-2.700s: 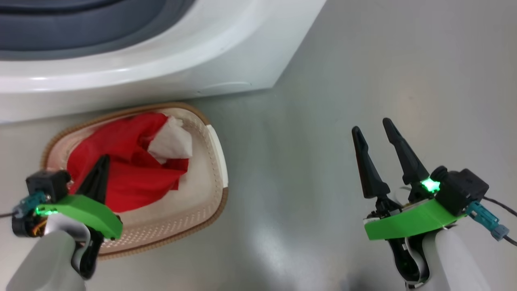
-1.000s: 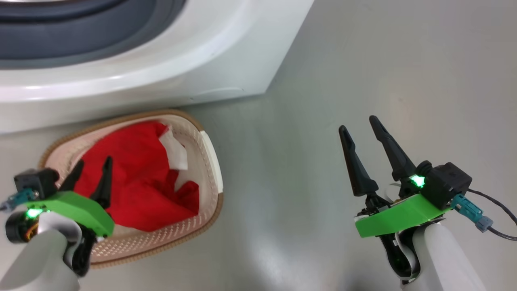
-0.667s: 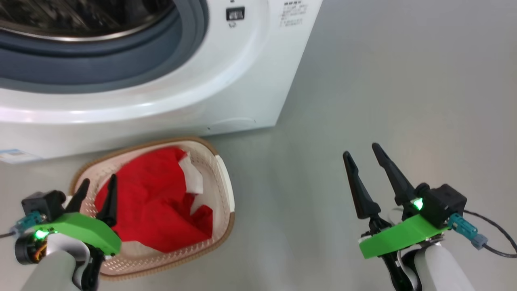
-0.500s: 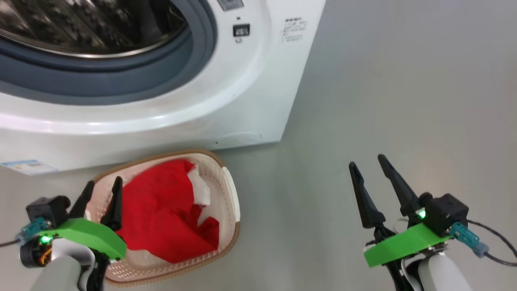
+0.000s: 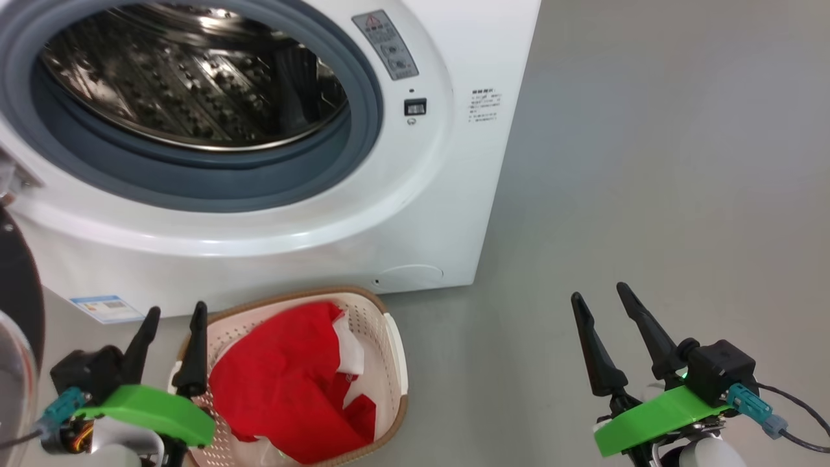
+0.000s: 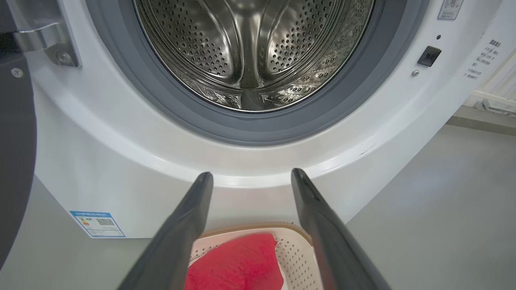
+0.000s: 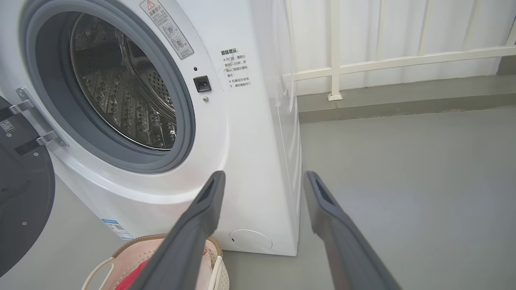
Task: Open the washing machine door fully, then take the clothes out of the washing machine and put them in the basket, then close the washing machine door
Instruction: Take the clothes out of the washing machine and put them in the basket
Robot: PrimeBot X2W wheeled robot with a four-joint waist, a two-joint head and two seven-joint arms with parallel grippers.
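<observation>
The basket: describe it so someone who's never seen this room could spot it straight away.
Find the big white washing machine. On the grey floor right at its foot sits the basket. It is the small cream perforated tub with a brown rim, holding red clothes.

Laundry rm, front-load washer (image 5: 415, 214), grey flr (image 5: 648, 162), white railing (image 7: 403, 61)

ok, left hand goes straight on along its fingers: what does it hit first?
Probably the washing machine: the left hand points at its white front just below the grey gasket, passing over the basket. The gap between them is hard to judge.
</observation>
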